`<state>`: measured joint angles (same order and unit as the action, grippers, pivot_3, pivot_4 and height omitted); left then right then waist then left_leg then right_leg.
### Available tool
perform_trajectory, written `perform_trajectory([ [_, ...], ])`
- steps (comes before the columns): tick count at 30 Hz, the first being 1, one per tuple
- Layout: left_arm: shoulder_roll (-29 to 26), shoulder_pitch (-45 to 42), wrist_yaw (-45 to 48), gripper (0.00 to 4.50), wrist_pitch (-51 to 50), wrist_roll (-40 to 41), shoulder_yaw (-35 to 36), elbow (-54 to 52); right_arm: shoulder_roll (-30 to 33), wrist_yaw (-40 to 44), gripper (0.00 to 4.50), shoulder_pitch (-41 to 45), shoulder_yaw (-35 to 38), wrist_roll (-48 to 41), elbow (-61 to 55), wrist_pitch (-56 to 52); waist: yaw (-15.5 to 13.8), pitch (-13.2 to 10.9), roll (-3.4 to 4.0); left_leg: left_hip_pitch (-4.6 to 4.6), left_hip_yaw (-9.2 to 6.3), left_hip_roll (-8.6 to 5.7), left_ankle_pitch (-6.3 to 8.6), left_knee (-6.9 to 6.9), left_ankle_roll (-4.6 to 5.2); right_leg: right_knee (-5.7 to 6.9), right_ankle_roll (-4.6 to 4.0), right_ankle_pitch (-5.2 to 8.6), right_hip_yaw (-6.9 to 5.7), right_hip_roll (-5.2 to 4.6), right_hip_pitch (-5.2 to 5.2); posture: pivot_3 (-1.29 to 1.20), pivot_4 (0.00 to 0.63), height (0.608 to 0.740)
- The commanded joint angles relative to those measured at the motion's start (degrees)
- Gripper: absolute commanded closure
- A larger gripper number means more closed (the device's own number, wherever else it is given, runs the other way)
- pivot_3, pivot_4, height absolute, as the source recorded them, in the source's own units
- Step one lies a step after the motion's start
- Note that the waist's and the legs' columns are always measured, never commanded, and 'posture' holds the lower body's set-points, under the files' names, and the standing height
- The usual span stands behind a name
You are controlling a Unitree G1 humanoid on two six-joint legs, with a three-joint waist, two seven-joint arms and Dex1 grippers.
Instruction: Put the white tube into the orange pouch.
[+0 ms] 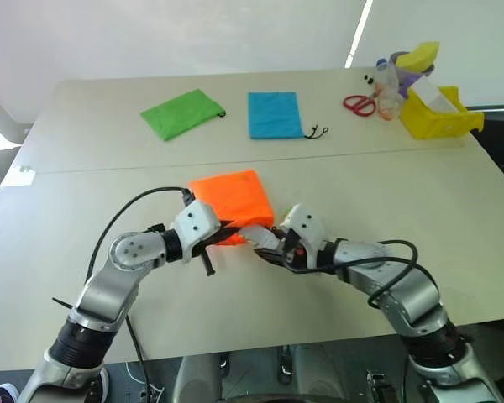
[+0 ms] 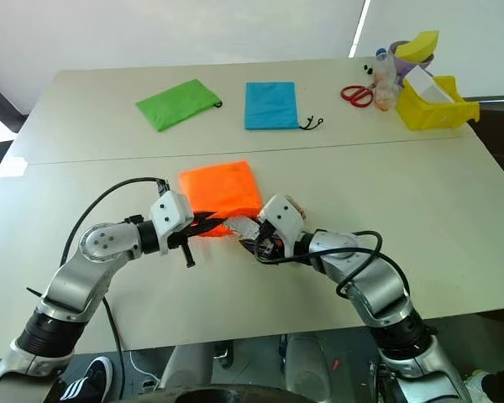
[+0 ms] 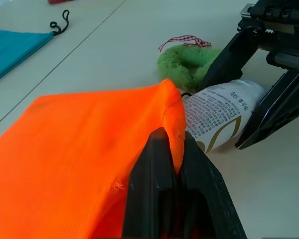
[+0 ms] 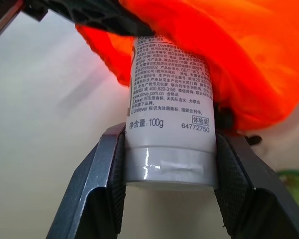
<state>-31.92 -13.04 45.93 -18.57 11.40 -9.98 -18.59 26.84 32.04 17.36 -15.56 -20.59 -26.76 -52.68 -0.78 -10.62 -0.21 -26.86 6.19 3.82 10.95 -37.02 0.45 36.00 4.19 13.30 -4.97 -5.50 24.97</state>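
My right gripper [image 4: 167, 164] is clamping the white tube [image 4: 169, 119], its front end entering the orange pouch [image 1: 233, 201]; left gripper [image 3: 172, 164] is pinching the pouch's edge.

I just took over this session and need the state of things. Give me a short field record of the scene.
left gripper: shut on the orange pouch, pinching its edge
right gripper: shut on the white tube, holding its cap end
tube position: front end at the pouch's mouth, most of it outside
table: green pouch, blue pouch, red scissors, yellow bin at the far side
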Motion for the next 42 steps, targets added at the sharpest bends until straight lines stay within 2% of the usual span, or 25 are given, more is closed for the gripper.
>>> perform_trajectory([
  [1, -0.23, 0.55, -0.24, 4.50, 0.09, -0.28, 0.10, -1.04, -0.55, 0.10, 2.71, 0.78, 4.70, -3.48, -3.47, -1.89, 0.05, 0.00, 0.00, -0.02, 0.00, -0.01, 0.00, -0.03, 0.00, 0.00, 0.01, 0.00, 0.00, 0.00, 0.00, 0.00, 0.150, 0.736],
  [5, -0.34, 0.63, -0.38, 4.50, 0.34, -0.63, 0.11, -0.61, 0.82, 0.67, 2.71, 0.91, 7.91, -5.56, -4.64, -3.09, 0.08, 0.00, 0.00, 0.01, 0.01, 0.01, 0.07, -0.09, -0.11, 0.02, 0.01, -0.01, 0.00, 0.00, 0.00, 0.00, 0.150, 0.736],
  [9, -0.11, 0.60, -0.59, 4.50, 0.25, -0.67, 0.21, -0.58, -3.55, -3.10, 2.71, 1.97, 10.78, -8.93, -4.63, -8.42, 0.21, 0.00, 0.00, 0.02, -0.01, 0.02, 0.07, -0.06, -0.12, 0.05, 0.01, -0.01, 0.00, 0.04, 0.04, 0.00, 0.150, 0.736],
  [14, 0.51, 0.27, -0.84, 4.50, 0.21, -0.82, -0.15, -0.48, -6.69, -6.31, 2.71, 2.27, 5.59, -8.07, -5.37, -11.18, 0.23, 0.01, 0.01, -0.01, -0.01, 0.04, 0.05, 0.00, -0.10, 0.12, 0.01, -0.01, 0.00, 0.09, 0.14, 0.00, 0.150, 0.736],
  [18, 1.03, -0.07, -1.33, 4.50, 0.62, -1.06, -0.13, -0.04, -3.68, -5.82, 2.71, 4.12, -0.36, -3.52, -1.54, -8.98, 0.20, 0.01, 0.01, -0.10, 0.02, 0.01, 0.00, -0.09, -0.02, 0.12, 0.01, -0.01, 0.01, 0.05, 0.19, 0.00, 0.150, 0.736],
  [22, 1.62, -0.49, -1.55, 4.50, 1.35, -1.17, -0.12, 0.37, -6.02, -7.09, 2.71, 7.96, -1.73, -1.28, 2.77, -7.28, 0.21, 0.01, 0.00, -0.07, 0.03, 0.01, 0.06, -0.12, -0.12, 0.11, -0.01, -0.04, 0.00, 0.00, 0.31, 0.00, 0.150, 0.736],
  [26, 2.35, -1.15, -2.06, 4.50, 1.62, -0.95, 0.34, 0.46, -4.29, -5.99, 2.71, 10.49, -7.28, 3.39, 4.98, -4.34, 0.24, 0.01, 0.00, -0.09, 0.03, 0.02, 0.00, -0.09, -0.03, 0.17, -0.01, -0.06, 0.00, 0.07, 0.23, 0.00, 0.150, 0.736],
  [29, 2.54, -1.43, -2.72, 4.50, 1.47, -1.28, 0.56, 0.75, -3.81, -5.10, 2.71, 11.22, -8.53, 5.03, 5.88, -2.09, 0.24, 0.01, 0.00, -0.10, 0.07, 0.01, -0.03, -0.10, 0.02, 0.17, -0.01, -0.06, 0.00, 0.08, 0.22, 0.00, 0.150, 0.736],
  [37, 2.32, -1.06, -2.13, 4.50, 1.50, -1.23, -0.44, 0.49, -10.75, -7.64, 2.71, 13.33, -5.70, 5.14, 10.82, -3.01, 0.44, 0.01, 0.00, -0.07, 0.08, 0.04, -0.05, -0.11, -0.01, 0.21, 0.03, -0.10, 0.00, 0.12, 0.22, 0.00, 0.150, 0.736],
  [42, 2.77, -1.16, -2.21, 4.50, 0.69, -0.79, -0.45, 0.02, -12.13, -8.79, 2.71, 14.27, -6.00, 6.65, 13.20, -3.61, 0.58, 0.01, 0.00, -0.08, 0.09, 0.05, -0.05, -0.11, -0.02, 0.21, 0.01, -0.12, 0.00, 0.12, 0.22, 0.00, 0.150, 0.736],
])
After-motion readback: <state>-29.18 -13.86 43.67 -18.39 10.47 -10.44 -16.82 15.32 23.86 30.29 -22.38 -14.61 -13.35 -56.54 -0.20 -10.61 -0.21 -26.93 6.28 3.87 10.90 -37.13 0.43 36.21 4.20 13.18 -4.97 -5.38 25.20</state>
